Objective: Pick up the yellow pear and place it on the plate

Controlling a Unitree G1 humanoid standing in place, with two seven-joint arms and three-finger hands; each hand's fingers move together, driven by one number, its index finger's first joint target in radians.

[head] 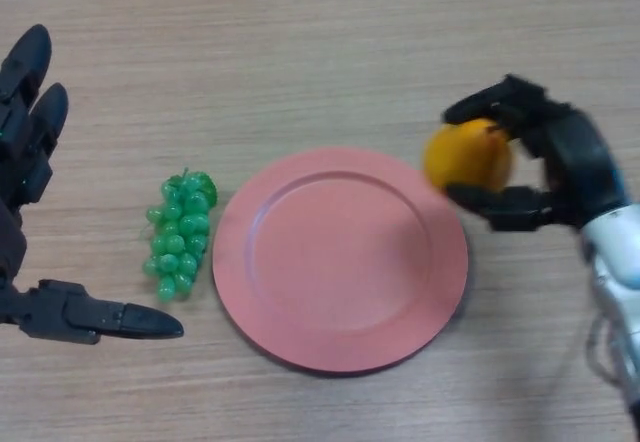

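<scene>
The yellow pear (466, 157) is held in my right hand (560, 167), whose fingers and thumb curl round it from the right. It hangs at the right rim of the pink plate (340, 259), which lies in the middle of the table. My left hand (30, 172) hovers open at the far left, fingers straight and thumb stretched out toward the plate.
A bunch of green grapes (180, 234) lies on the wooden table just left of the plate, between it and my left hand.
</scene>
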